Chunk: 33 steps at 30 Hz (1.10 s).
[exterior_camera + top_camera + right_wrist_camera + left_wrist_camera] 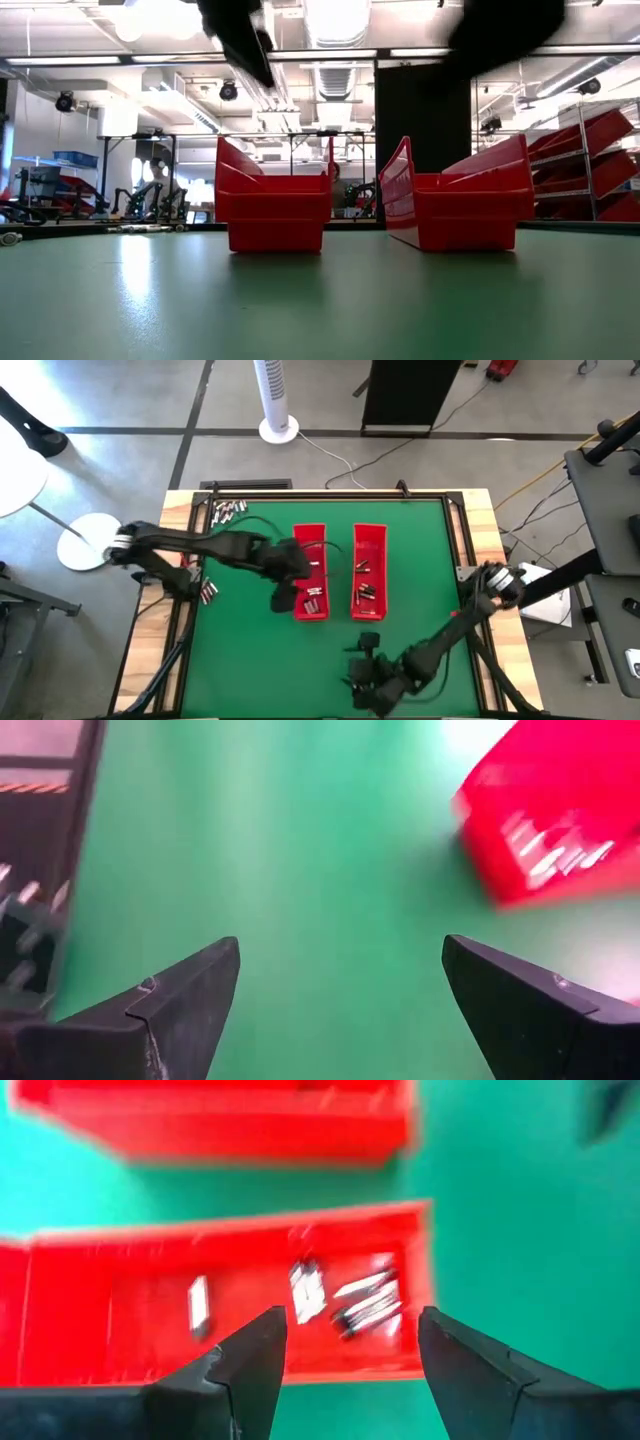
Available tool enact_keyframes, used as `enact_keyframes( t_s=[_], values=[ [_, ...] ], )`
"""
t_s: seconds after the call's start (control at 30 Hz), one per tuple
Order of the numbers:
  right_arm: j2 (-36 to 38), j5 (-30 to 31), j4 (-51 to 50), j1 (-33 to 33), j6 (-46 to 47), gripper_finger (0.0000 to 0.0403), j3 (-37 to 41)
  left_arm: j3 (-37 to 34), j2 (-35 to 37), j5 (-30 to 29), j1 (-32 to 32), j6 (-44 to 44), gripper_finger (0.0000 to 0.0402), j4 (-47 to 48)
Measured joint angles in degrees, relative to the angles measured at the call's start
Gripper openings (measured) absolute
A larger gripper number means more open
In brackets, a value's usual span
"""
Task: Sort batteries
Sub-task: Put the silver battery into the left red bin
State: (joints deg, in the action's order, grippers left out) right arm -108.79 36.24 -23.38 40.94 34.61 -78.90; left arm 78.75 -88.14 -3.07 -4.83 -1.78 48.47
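Note:
Two long red trays stand side by side on the green mat, the left tray [310,550] and the right tray [371,545]. Several small batteries [365,1305] lie on the floor of the left tray near its near end, and more batteries [555,845] lie in the right tray. My left gripper [350,1312] hangs open above the left tray's near half [296,570], with nothing between its fingers. My right gripper [340,942] is open over bare mat near the table's near edge [360,663], apart from both trays.
Loose batteries [228,510] lie at the far left corner of the table. Another small cluster of batteries [208,592] sits by the left edge. A black frame [460,530] borders the mat. Open mat [240,660] lies in front of the trays.

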Motion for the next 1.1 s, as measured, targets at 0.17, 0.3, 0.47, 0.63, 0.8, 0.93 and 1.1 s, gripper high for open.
enact_keyframes(
  t_s=[0.17,0.3,0.47,0.63,0.8,0.93,1.1],
  values=[
    [3.95,-3.45,0.05,-6.77,-17.32,0.0345,-0.10,-9.01,10.75,-1.68,-5.07,-0.04,0.0206,-12.52],
    [9.84,-9.25,-5.83,-11.79,-28.09,0.0345,-0.10,-14.76,16.43,-5.07,-6.52,-0.24,0.0206,-16.23],
    [20.36,-10.34,-11.43,-17.86,-32.96,0.0345,-0.10,-16.97,21.16,-12.10,-6.33,-8.05,0.0206,-12.42],
    [30.73,-10.64,-13.70,-22.32,-28.54,0.0345,-0.10,-15.47,23.27,-14.35,-6.33,-19.69,0.0206,-1.78],
    [37.63,-10.63,-14.08,-23.87,-12.57,0.0342,-0.10,-12.45,23.43,-15.06,-6.38,-45.31,0.0206,14.49],
    [38.94,-6.38,-14.10,-23.85,-3.85,0.0341,-0.10,-13.69,23.30,-15.69,-6.48,-67.88,0.0206,22.08],
    [37.40,-4.30,-14.16,-25.86,-2.16,0.0343,-0.10,-18.20,22.29,-15.89,-6.35,-72.93,0.0206,20.42]
  ],
)
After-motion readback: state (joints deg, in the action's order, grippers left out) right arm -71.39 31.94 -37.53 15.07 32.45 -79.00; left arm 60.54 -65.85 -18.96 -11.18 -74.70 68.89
